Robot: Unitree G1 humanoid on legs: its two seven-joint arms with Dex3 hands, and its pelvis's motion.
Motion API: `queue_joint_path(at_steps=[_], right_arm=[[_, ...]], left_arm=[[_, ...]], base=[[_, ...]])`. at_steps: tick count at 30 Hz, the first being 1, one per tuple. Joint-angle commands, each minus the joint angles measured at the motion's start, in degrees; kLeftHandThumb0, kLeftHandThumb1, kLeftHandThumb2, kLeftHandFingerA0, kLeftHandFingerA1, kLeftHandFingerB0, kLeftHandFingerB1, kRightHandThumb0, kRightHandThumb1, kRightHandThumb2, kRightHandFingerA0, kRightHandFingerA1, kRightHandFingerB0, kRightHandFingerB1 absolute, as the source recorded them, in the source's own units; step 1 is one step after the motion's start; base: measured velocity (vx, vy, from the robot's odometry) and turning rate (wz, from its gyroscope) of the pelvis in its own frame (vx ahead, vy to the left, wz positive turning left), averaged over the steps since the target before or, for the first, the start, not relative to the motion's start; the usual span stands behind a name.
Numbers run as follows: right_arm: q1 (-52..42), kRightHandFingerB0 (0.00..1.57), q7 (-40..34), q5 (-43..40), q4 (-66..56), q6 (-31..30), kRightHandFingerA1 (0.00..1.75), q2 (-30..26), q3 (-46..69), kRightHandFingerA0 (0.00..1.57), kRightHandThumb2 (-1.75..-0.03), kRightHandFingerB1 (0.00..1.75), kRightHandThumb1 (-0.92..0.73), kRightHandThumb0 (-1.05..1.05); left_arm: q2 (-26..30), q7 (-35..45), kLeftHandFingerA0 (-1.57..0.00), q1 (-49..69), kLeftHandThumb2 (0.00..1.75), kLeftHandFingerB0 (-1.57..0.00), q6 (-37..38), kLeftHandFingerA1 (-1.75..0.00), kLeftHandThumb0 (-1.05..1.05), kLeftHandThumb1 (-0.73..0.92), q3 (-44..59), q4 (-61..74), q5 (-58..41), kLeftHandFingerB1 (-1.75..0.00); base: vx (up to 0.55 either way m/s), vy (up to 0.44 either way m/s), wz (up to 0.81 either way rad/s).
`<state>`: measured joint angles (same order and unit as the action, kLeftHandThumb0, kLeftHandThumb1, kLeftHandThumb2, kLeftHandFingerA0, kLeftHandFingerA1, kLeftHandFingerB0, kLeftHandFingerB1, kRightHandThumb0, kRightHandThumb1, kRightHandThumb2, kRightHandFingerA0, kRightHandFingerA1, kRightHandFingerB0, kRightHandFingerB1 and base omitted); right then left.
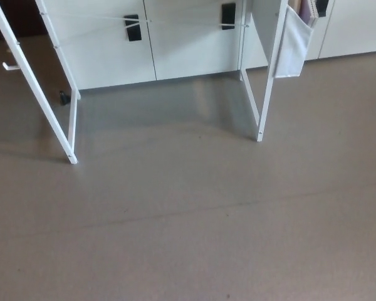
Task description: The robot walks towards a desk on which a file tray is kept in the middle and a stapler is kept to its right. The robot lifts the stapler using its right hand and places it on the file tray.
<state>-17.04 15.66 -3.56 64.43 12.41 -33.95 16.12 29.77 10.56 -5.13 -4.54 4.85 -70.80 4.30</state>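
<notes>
The walk should be steered squarely between the desk legs (267, 94); neither hand is shown, so its state cannot be told.

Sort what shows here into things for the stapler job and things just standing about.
Job: desk legs. The tray, stapler and both hands are not in view.
Standing about: cabinets, black handles, white pouch hanging at right, small dark thing on the floor.
</notes>
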Motion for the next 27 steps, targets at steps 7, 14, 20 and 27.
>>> queue_joint_path(at_steps=[7,14,20,27], right_arm=[[-0.26,0.09,1.92,-1.75,-0.68,0.42,0.56,0.26,1.49,0.26,-0.71,0.37,-0.48,-0.52],[-1.36,0.10,0.28,0.07,-1.79,1.09,0.60,-0.27,-0.01,0.43,-0.74,0.39,-0.47,-0.56],[-0.38,0.10,0.62,-2.36,-0.25,1.12,0.56,0.86,2.32,0.33,-0.71,0.38,-0.46,-0.50],[-0.87,0.10,1.35,-2.86,-1.05,0.85,0.57,1.40,3.49,0.36,-0.71,0.38,-0.46,-0.49]], left_arm=[[1.31,-0.34,-0.36,-0.46,1.29,0.00,0.02,-0.85,-0.60,0.48,-0.52,-0.05,0.29,-0.69],[1.15,-1.38,-0.56,-1.09,1.36,-0.09,0.30,-1.03,-0.75,0.35,-1.33,-0.49,0.96,-0.81],[1.20,-0.67,-0.42,-0.99,1.31,0.00,0.76,-0.89,-0.60,0.50,-0.50,-0.23,-0.03,-0.69],[1.24,-0.15,-0.36,-1.02,1.32,0.00,1.33,-0.87,-0.61,0.50,-0.03,-0.59,-0.37,-0.70]], base=[[0.17,0.136,0.02],[0.15,-0.014,0.08],[0.20,-0.135,0.06],[0.14,-0.043,-0.04]])
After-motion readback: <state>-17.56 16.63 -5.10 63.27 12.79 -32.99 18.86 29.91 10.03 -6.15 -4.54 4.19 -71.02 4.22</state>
